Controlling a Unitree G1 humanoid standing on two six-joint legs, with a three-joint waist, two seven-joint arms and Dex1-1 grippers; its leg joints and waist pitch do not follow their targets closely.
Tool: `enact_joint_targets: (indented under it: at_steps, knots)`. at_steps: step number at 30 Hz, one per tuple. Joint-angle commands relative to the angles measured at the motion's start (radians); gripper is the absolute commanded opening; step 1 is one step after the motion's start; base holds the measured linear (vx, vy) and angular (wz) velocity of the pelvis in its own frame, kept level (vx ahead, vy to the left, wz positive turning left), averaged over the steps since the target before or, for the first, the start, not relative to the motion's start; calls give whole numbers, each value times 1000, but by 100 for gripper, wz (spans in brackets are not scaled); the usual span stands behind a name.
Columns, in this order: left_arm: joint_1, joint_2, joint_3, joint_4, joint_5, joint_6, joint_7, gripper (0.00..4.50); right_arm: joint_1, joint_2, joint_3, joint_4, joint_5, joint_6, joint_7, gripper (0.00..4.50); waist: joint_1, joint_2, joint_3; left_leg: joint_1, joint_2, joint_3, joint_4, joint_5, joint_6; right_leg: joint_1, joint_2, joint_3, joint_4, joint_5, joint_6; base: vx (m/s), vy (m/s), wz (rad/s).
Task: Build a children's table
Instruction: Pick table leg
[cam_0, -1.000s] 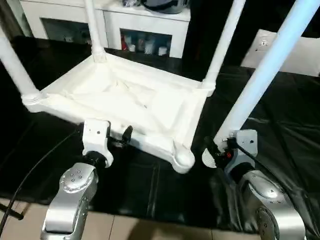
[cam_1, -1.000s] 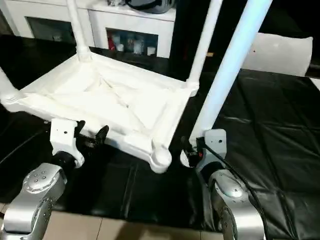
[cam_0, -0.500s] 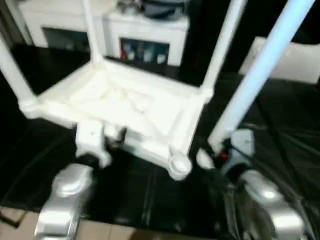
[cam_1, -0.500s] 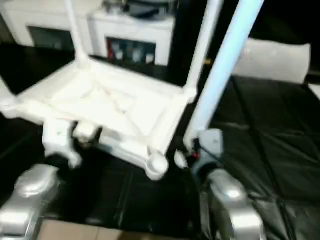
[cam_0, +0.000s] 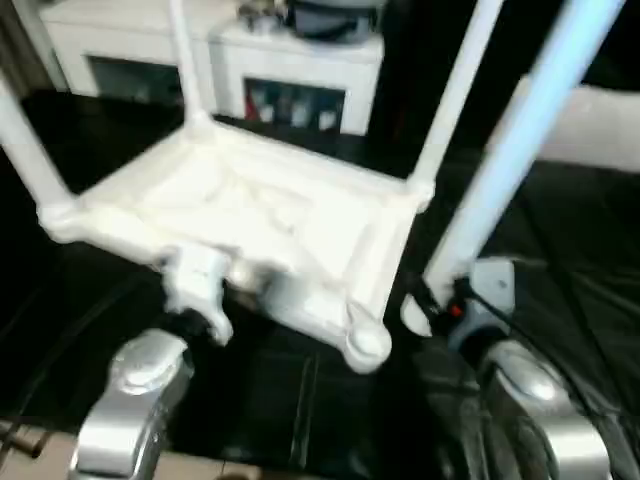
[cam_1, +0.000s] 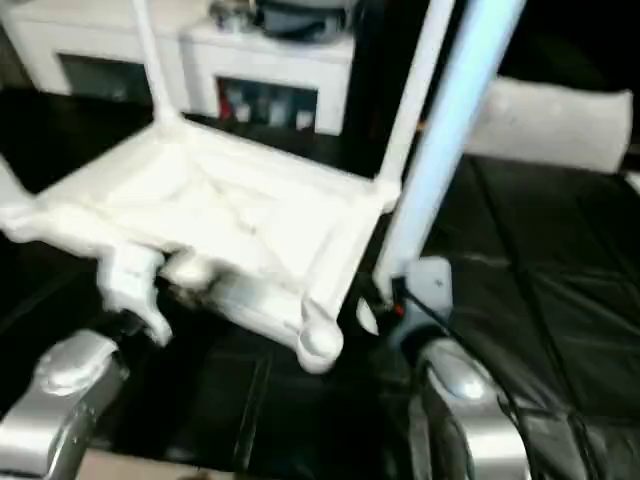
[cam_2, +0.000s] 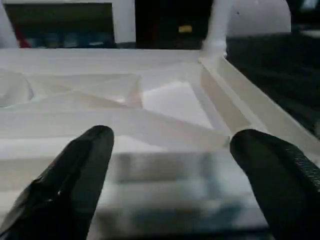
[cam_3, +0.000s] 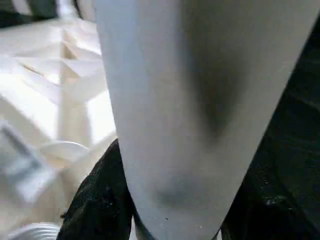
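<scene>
The children's table top (cam_0: 250, 210) lies upside down on the black mat, ribbed underside up. Three white legs stand in its sockets: near left (cam_0: 25, 150), back left (cam_0: 185, 60) and back right (cam_0: 455, 90). The near right corner socket (cam_0: 368, 345) holds no leg. Just to its right my right gripper (cam_0: 428, 303) is shut on the thick end of a fourth leg (cam_0: 510, 150), which leans up and to the right. My left gripper (cam_2: 170, 145) is open at the near rim of the top, with its fingers (cam_2: 90, 160) spread wide along it.
A white cabinet with glass doors (cam_0: 290, 70) stands behind the table. A flat white panel (cam_0: 600, 120) lies at the back right on the black mat (cam_0: 570, 250). The mat's front edge and the floor (cam_0: 250, 465) are close below my forearms.
The head camera has shifted a little. My left gripper's fingers stand slightly wider at the rim. The right gripper still holds the leg beside the empty socket.
</scene>
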Motion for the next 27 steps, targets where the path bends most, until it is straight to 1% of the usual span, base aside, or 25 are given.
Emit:
enact_joint_targets:
  at_steps: [1,2,3,4,5,6,7,8,9,10,11,13,14,15,16,17,19,20,21,22,23,24,25,26,27]
  knots:
    - [-23,24,-20,20,0,2,-54,449,-10,-7,-17,-11,10,-12,8,188,-4,22,-13,44,85,-29,-110,-278,-28,3,-98,29,-88,106,-79,-158,6,-1]
    - [-51,64,-37,54,0,-8,-125,450,-19,-12,-25,-5,7,-21,5,188,0,20,-8,47,78,-18,-116,-356,-47,0,-108,41,-107,-94,-132,-119,14,2]
    - [-67,84,-47,71,-4,-8,-163,450,-23,-13,-33,-2,7,-32,3,188,1,15,-4,46,75,-13,-117,-364,-49,-2,-111,48,-117,-172,-140,-121,16,0]
    - [-80,100,-55,85,-6,-10,-193,450,-27,-13,-40,0,10,-42,3,188,6,17,-5,46,73,-9,-116,-359,-52,-5,-113,52,-120,-220,-146,-97,11,-2]
    - [-99,122,-70,107,-1,-20,-231,450,-33,-13,-51,2,18,-45,5,188,10,14,-7,47,75,2,-116,-310,-45,-11,-116,57,-127,-255,-149,-97,11,-2]
    - [-121,140,-84,130,5,-29,-264,450,-40,-9,-63,7,27,-55,5,188,10,14,-10,48,76,5,-115,-294,-42,-13,-116,56,-125,-248,-150,-81,7,2]
    - [-121,140,-84,130,5,-29,-264,450,-40,-9,-63,7,27,-55,5,188,10,14,-12,46,75,11,-116,-268,-36,-14,-116,54,-126,-237,-152,0,0,0]
    - [-145,161,-101,157,12,-42,-299,450,-46,-5,-75,11,39,-67,8,188,10,13,-12,43,76,11,-118,-253,-32,-13,-117,53,-127,-231,-150,-63,12,2]
    - [-170,180,-118,185,22,-58,-333,450,-52,-5,-84,13,47,-64,9,188,9,9,-13,46,79,16,-119,-252,-33,-19,-115,50,-124,-215,-155,-50,17,1]
    - [-189,194,-132,206,31,-70,-356,450,-56,-10,-87,15,44,-59,8,188,9,9,-13,44,76,16,-120,-257,-30,-20,-115,49,-123,-216,-155,-63,24,0]
    - [-218,210,-148,238,43,-82,-391,450,-64,-13,-93,22,41,-68,7,188,9,10,-17,41,77,21,-122,-253,-29,-22,-115,49,-121,-197,-153,0,0,0]
    - [-281,232,-179,309,70,-119,-457,450,-81,-24,-100,24,51,-50,19,188,10,12,-20,41,76,25,-123,-254,-33,-26,-112,48,-118,-164,-149,0,0,0]
    - [-316,240,-196,348,82,-137,-492,450,-86,-30,-98,22,66,-33,36,188,11,13,-29,38,78,26,-119,-218,-27,-24,-112,46,-109,-83,-155,0,0,0]
    - [-345,244,-212,382,94,-157,-523,450,-87,-40,-90,21,67,-32,54,188,11,14,-30,38,79,27,-118,-199,-22,-25,-111,45,-106,-44,-159,0,0,0]
    - [-357,246,-218,396,99,-164,-535,450,-88,-44,-86,21,67,-31,61,188,10,14,-30,33,78,28,-117,-183,-14,-24,-111,45,-104,-13,-161,0,0,0]
    - [-383,249,-232,426,110,-182,-562,424,-88,-54,-77,21,67,-33,78,188,12,16,-31,33,79,30,-117,-175,-12,-24,-111,42,-99,33,-168,0,0,0]
    - [-448,246,-264,501,128,-223,-609,417,-85,-64,-66,24,70,-39,104,188,15,13,-34,29,78,33,-113,-151,4,-21,-113,41,-96,92,-178,0,0,0]
    - [-476,243,-280,534,136,-241,-630,417,-84,-65,-63,23,74,-38,111,188,17,14,-36,28,79,34,-111,-136,11,-19,-115,41,-95,111,-178,0,0,0]
    - [-499,238,-293,561,140,-251,-650,414,-82,-67,-60,20,78,-31,116,188,20,17,-44,25,80,34,-104,-83,24,-16,-117,39,-85,192,-186,0,0,0]
    - [-525,227,-303,591,142,-264,-666,400,-80,-69,-57,18,80,-25,117,188,20,17,-45,23,80,34,-103,-64,32,-16,-116,38,-84,221,-189,0,0,0]
    - [-549,214,-309,623,145,-282,-684,383,-79,-70,-56,16,81,-21,118,188,24,12,-49,19,79,38,-96,-21,56,-16,-117,37,-78,290,-198,0,0,0]
    - [-565,204,-314,646,148,-291,-692,377,-78,-71,-56,15,83,-18,119,188,25,11,-49,18,79,40,-94,-14,63,-17,-117,36,-76,303,-202,0,0,0]
    - [-599,182,-324,696,158,-317,-710,375,-73,-73,-57,11,85,-17,122,188,28,18,-45,17,79,41,-95,-26,66,-20,-116,37,-80,288,-204,0,0,0]
    - [-612,174,-328,719,164,-330,-719,368,-70,-74,-58,9,86,-17,124,188,29,15,-44,18,80,41,-96,-41,63,-19,-118,36,-81,272,-206,0,0,0]
    - [-632,160,-334,754,167,-347,-729,354,-66,-79,-59,8,79,-23,128,188,34,15,-42,19,85,39,-100,-75,54,-19,-122,36,-84,227,-211,0,0,0]
